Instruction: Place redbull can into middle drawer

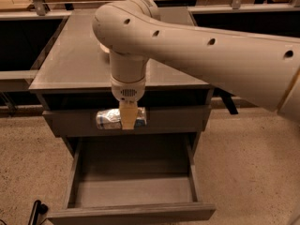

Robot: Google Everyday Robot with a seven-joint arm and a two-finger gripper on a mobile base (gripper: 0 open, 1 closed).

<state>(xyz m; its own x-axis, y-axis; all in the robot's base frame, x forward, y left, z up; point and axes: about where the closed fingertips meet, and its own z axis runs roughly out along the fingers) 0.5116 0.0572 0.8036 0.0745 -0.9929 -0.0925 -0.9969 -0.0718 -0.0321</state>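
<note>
My gripper [127,120] is shut on the redbull can [108,118], a slim silver and blue can held lying sideways. It hangs in front of the closed upper drawer front, above the back part of the open middle drawer [133,191]. The drawer is pulled out, grey-brown, with a flat bare floor and low side walls. My large beige arm [201,50] reaches in from the right over the cabinet top.
The grey cabinet top [70,64] carries a pale bowl [104,48], mostly hidden behind my arm. Dark openings lie left and right of the cabinet. A speckled floor [253,172] surrounds it. A black object [37,210] sits at the bottom left.
</note>
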